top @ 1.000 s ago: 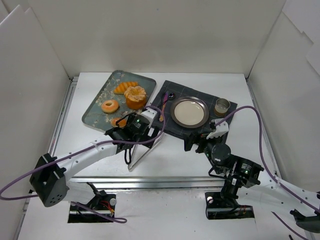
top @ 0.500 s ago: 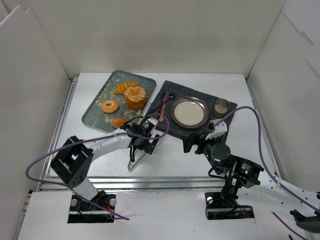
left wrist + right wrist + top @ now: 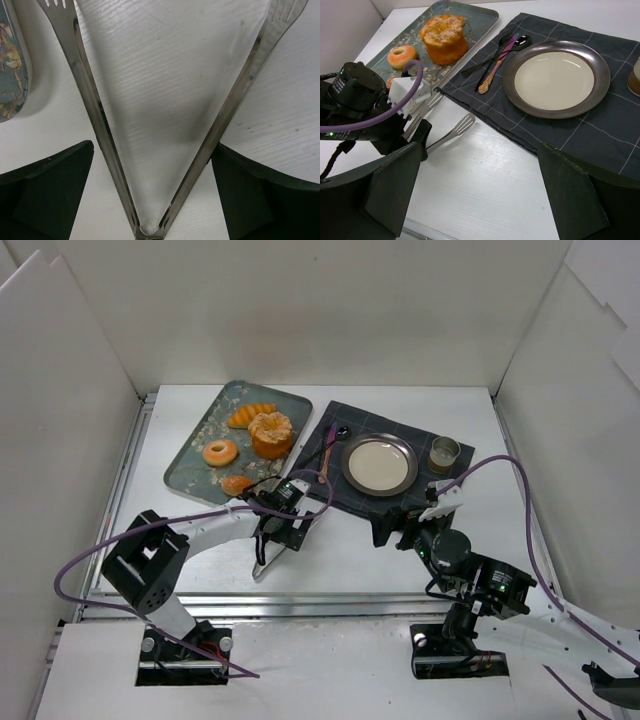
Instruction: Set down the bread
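Two hands, both spread wide: the left hand (image 3: 152,150) straddles the tongs (image 3: 90,115) lying on the surface (image 3: 350,550), likely poised to squeeze them, while the right hand (image 3: 480,150) hangs empty. The bread (image 3: 237,483) rests at the near corner of the tray (image 3: 190,465), about ten o'clock from the left hand; no writing is legible.

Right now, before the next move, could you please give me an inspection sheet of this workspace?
Surface: white table, dark cloth on it.
Job's things: bread on tray's near corner; tongs flat on table; plate bare.
Clutter: donut, big bun, striped pastry, cutlery, cup.
Grippers: left gripper open, astride tongs; right gripper open, empty.
Cables: purple cable looping from each arm.
Surroundings: white walls on three sides.
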`<state>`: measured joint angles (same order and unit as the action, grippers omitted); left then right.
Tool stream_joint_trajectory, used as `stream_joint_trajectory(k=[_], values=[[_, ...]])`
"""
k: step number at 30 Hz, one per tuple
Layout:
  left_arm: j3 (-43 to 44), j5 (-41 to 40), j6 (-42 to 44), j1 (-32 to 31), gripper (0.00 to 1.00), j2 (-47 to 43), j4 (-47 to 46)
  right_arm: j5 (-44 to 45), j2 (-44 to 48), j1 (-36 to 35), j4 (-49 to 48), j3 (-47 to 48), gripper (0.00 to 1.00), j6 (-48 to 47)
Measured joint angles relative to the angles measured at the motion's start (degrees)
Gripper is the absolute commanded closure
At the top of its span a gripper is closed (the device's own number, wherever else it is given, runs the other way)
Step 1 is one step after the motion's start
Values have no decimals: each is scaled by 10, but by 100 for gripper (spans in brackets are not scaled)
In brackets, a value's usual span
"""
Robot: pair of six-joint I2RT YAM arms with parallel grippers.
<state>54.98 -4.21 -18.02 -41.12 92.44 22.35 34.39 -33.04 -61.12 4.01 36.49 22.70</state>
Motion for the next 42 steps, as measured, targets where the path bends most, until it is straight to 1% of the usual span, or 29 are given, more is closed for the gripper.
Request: stream_joint_trajectory(k=[12, 14, 15, 16, 17, 18, 19, 25, 28, 30, 33, 36, 39, 42], values=[[-40, 28, 9, 13, 0, -15, -27, 0, 0, 0, 1, 0, 2, 0], [-40, 31, 12, 16, 3, -15, -31, 0, 0, 0, 1, 0, 2, 0], [-40, 32, 13, 17, 6, -15, -32, 0, 0, 0, 1, 0, 2, 0], [-41, 32, 13, 18, 20, -15, -33, 0, 0, 0, 1, 0, 2, 0], [-41, 34, 13, 18, 29, -15, -34, 0, 0, 0, 1, 0, 2, 0], [-42, 39, 14, 18, 37, -15, -36, 0, 0, 0, 1, 0, 2, 0], [-42, 42, 15, 18, 41, -15, -37, 0, 0, 0, 1, 0, 2, 0], [-55, 46, 10, 14, 43, -31, -39, 0, 0, 0, 1, 0, 2, 0], [-57, 35, -2, -5, 42, -68, -15, 0, 0, 0, 1, 0, 2, 0], [-51, 27, -10, -28, 42, -108, 7, 0, -1, 0, 1, 0, 2, 0], [-7, 20, -20, -57, 41, -160, 54, 0, -3, 0, 1, 0, 2, 0], [65, 7, -26, -67, 42, -192, 89, 1, -3, 0, 2, 0, 2, 0], [121, -14, -32, -67, 42, -210, 117, 1, -3, 0, 2, 0, 2, 0], [153, -37, -35, -67, 43, -214, 148, 1, -3, 0, 2, 0, 2, 0]])
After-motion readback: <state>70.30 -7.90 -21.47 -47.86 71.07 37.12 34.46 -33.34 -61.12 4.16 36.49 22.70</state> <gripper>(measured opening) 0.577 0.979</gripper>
